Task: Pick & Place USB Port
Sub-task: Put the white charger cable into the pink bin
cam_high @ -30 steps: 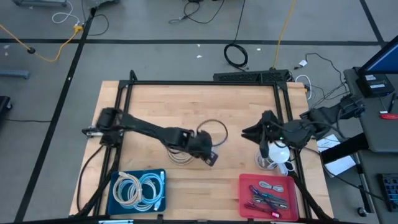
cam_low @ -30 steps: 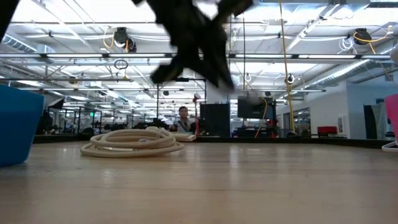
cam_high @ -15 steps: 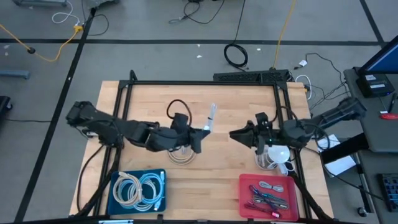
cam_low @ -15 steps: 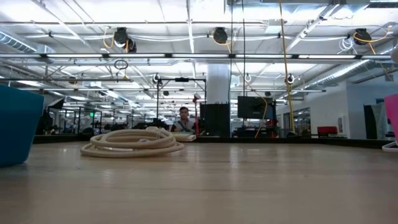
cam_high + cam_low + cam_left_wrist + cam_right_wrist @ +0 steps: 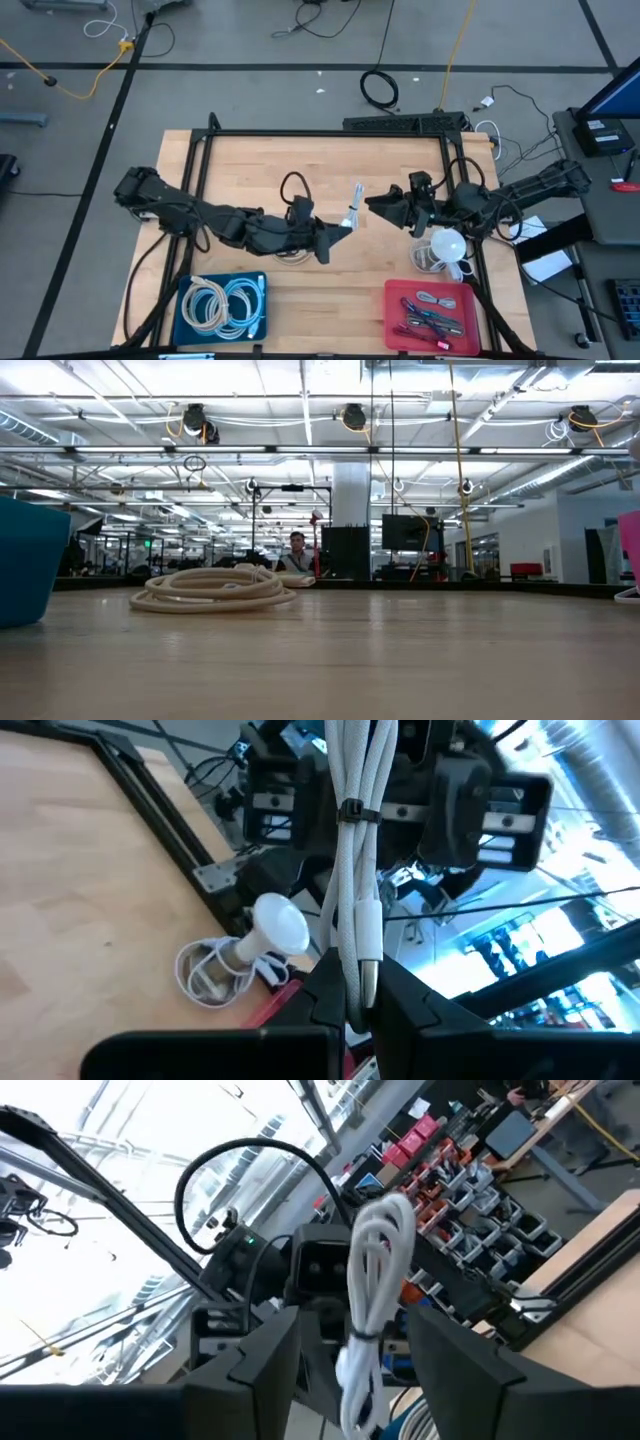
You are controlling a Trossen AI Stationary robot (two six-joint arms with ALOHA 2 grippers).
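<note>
Above mid-table [image 5: 260, 160], the left gripper [image 5: 345, 228] fingers clamp a bundled white cable [image 5: 353, 205] (plug hidden) between the right gripper's [image 5: 372, 203] spread fingers.

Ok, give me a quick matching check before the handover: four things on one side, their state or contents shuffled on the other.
Things:
1. white cable bundle
2. right pincer
3. blue tray
4. red tray

States:
A. holds coiled pale cables
B. open, facing the bundle
C. clamped in the left pincer, up off the table
D. holds small dark and red cables

Pairs: 1-C, 2-B, 3-A, 4-D
</note>
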